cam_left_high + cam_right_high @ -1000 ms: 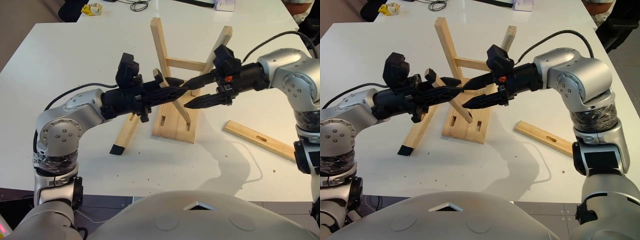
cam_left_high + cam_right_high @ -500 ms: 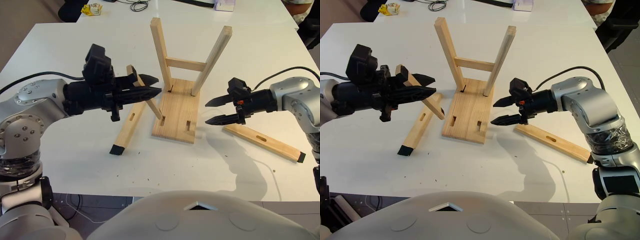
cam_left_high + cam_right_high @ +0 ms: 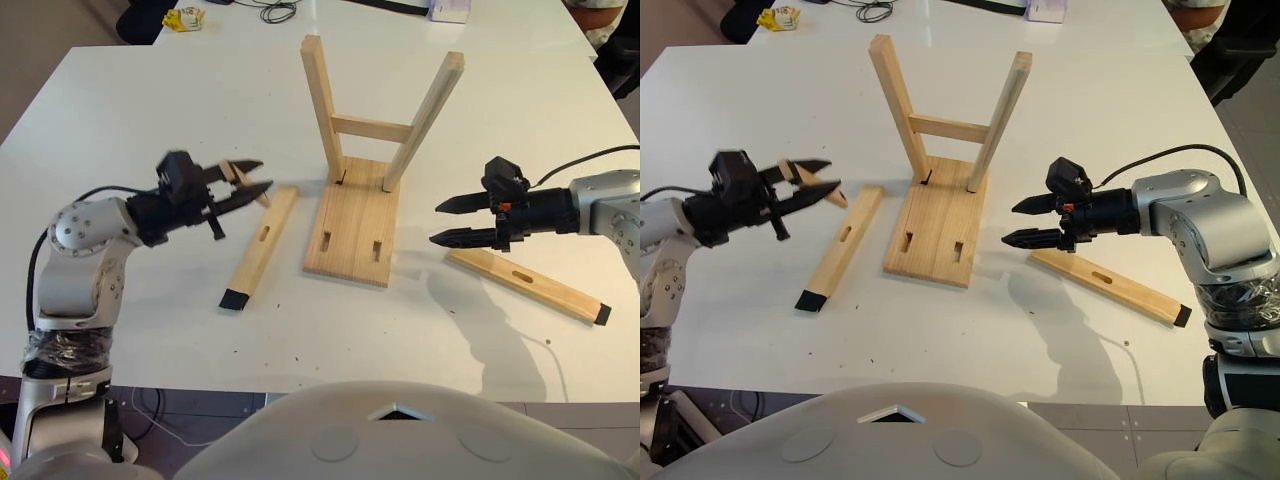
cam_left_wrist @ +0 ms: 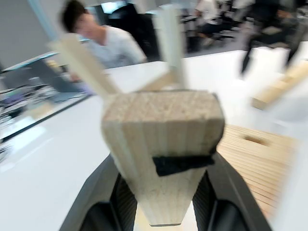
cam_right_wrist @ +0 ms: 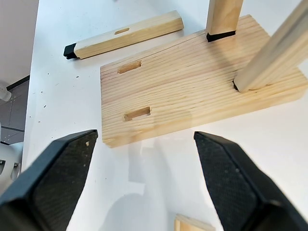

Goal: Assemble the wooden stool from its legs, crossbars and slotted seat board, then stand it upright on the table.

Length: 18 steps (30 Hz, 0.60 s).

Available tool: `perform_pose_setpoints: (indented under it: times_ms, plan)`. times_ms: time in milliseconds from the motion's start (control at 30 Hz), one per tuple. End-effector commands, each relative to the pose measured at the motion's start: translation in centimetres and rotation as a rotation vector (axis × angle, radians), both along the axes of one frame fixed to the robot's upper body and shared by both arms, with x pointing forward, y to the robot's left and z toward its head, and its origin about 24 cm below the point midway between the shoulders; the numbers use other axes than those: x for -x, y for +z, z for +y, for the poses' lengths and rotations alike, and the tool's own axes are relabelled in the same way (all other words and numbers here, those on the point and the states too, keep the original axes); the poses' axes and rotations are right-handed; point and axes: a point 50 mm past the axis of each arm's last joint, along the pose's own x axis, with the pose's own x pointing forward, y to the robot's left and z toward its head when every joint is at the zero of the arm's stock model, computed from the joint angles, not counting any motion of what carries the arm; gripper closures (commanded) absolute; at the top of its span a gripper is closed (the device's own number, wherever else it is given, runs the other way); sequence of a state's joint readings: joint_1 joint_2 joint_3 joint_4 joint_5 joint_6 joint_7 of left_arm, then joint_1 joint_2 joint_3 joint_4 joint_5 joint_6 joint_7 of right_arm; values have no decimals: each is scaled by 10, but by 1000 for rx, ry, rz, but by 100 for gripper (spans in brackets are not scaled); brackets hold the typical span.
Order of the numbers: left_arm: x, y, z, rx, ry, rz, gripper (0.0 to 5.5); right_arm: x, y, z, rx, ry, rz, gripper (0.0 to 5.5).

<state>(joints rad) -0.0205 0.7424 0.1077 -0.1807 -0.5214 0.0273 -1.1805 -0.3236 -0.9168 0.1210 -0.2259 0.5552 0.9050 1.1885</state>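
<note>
The slotted seat board [image 3: 350,248] lies flat mid-table, with two legs [image 3: 322,100] standing in its far slots, joined by a crossbar [image 3: 370,127]. To its left my left gripper [image 3: 262,175] hovers above the table, shut on a short wooden crossbar [image 3: 261,197]; the left wrist view shows that crossbar [image 4: 163,144] end-on between the fingers. A loose leg [image 3: 260,245] with a black foot lies between that gripper and the board. Right of the board my right gripper [image 3: 437,222] hangs open and holds nothing, above the far end of a second loose leg [image 3: 525,283]. Both near slots [image 5: 137,113] are bare.
At the table's far edge lie a yellow object [image 3: 185,17], some cables [image 3: 278,10] and a small box [image 3: 450,10]. White tabletop stretches in front of the board to the near edge.
Both arms have drawn back from over the seat board. The left one swung out to the left with the crossbar in its grip; the open right gripper went right.
</note>
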Motion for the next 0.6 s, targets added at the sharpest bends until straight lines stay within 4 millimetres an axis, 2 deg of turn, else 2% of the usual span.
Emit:
perform_pose_setpoints:
  times_ms: [33, 300, 600]
  plan:
    - [0, -11, 1, 10, -128, 21, 419, 3, -2, 3, -14, -28, 5, 180]
    - [-6, -16, 18, -40, -187, -22, 419, 8, -4, 5, -9, -36, 24, 180]
    - [-9, -22, 28, -133, -250, -33, 419, 17, -11, 10, -25, -45, 48, 180]
